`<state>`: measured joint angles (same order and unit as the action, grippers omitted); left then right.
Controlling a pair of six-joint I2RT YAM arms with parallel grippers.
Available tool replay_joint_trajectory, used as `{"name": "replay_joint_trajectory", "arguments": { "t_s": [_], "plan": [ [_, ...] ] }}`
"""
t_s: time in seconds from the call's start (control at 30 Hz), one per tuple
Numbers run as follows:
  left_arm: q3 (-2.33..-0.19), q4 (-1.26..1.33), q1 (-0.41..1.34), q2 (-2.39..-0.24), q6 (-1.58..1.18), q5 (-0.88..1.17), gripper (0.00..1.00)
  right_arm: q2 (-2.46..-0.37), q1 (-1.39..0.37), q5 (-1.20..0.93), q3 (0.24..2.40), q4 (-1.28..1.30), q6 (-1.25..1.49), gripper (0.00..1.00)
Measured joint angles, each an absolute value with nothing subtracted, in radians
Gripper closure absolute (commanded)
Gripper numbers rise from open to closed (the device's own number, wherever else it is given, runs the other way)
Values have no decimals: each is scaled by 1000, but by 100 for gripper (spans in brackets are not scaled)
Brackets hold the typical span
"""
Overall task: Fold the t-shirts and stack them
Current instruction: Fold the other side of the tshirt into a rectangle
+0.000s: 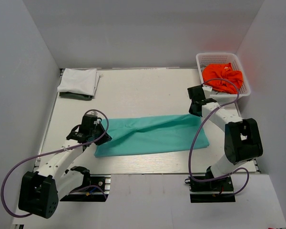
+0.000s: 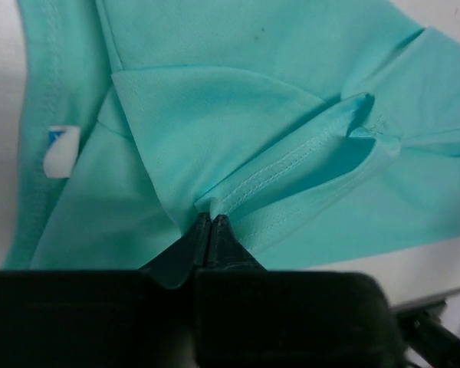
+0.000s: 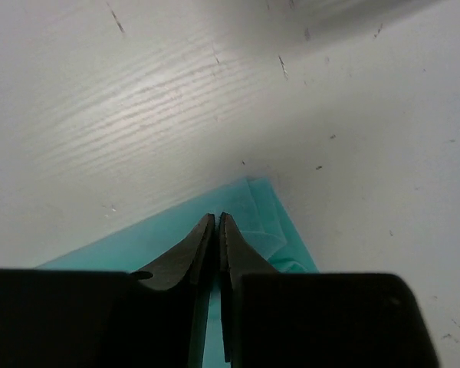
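The teal t-shirt lies as a long strip across the middle of the table. My left gripper is at its left end, shut on a stitched fold of the teal cloth; the jaws pinch it at the tips. My right gripper is at the strip's far right corner, its jaws closed on the teal cloth. A crease runs between the two grippers. A folded white t-shirt lies on a dark one at the back left. The orange t-shirt is crumpled in the basket.
The white mesh basket stands at the back right corner, close behind my right arm. White walls enclose the table on three sides. A white label shows inside the teal shirt's neck.
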<state>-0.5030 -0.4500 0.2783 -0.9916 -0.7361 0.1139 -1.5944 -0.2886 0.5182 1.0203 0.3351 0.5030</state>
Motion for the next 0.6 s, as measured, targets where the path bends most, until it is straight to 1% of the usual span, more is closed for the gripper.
{"name": "replay_joint_trajectory", "arguments": {
  "t_s": [0.03,0.07,0.1,0.13,0.17,0.2,0.27,0.4,0.43,0.5,0.57,0.6],
  "plan": [
    [-502,-467,278,-991,-739,135,75,-1594,-289,523,1011,347,512,77],
    [-502,-487,278,-988,-739,156,63,-1594,-288,529,1002,360,523,65],
    [-502,-518,278,-981,-749,177,23,-1594,-289,538,990,379,537,59],
    [-502,-550,278,-967,-747,194,7,-1591,-288,552,977,401,552,55],
    [-502,-583,278,-950,-748,210,0,-1586,-288,565,962,427,567,49],
    [-502,-616,278,-928,-751,223,0,-1577,-288,582,945,466,580,36],
    [-502,-672,278,-883,-757,248,0,-1564,-287,607,928,521,610,30],
    [-519,-727,278,-863,-744,292,0,-1538,-287,637,923,615,645,26],
    [-529,-729,278,-873,-741,300,0,-1530,-287,636,925,627,648,26],
    [-553,-717,279,-908,-735,307,0,-1509,-287,619,927,635,644,23],
    [-579,-687,279,-954,-730,304,0,-1477,-287,583,927,625,625,23],
    [-592,-668,279,-978,-729,300,0,-1456,-287,554,927,615,613,21]
  ]
}}
